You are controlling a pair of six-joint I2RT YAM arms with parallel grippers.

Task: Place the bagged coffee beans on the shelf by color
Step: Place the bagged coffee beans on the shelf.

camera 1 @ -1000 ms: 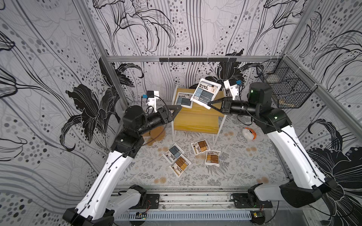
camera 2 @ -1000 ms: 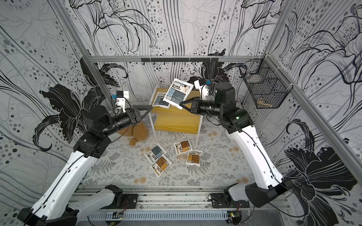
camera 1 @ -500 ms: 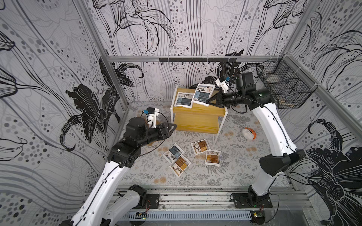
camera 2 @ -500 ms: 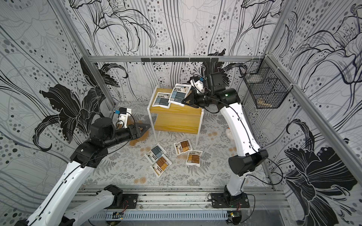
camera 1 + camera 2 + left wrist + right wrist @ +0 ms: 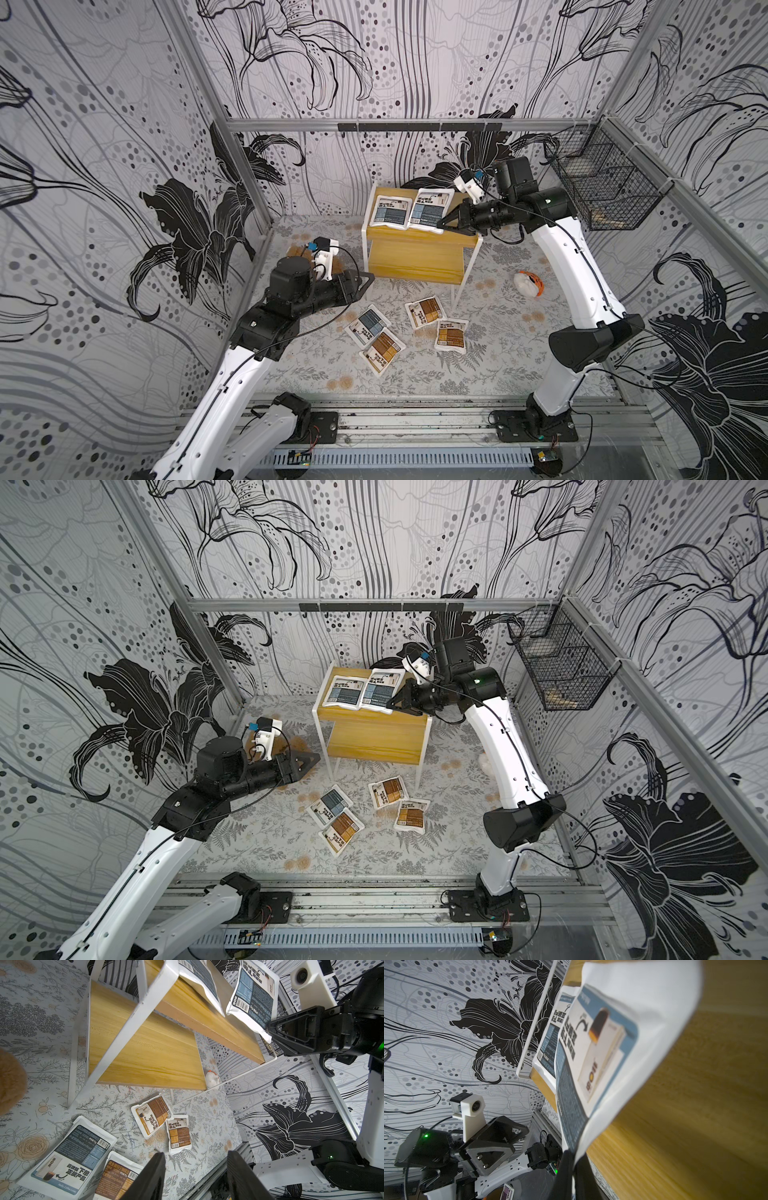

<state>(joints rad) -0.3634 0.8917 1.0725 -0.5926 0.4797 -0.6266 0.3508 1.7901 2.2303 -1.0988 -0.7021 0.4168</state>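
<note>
Overhead pair, wrist close-ups sharing shelf (image 5: pixel 145 1049)

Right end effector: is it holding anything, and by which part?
The right end effector is shut on a blue-grey coffee pouch, pinching one corner of its white border. The left end effector is open and holds nothing.

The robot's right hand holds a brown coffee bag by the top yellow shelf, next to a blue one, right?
Not brown: the flat white pouch in the right gripper has a blue-grey label, as the right wrist view shows. It is by the top yellow wooden board, beside another blue-grey pouch.
</note>
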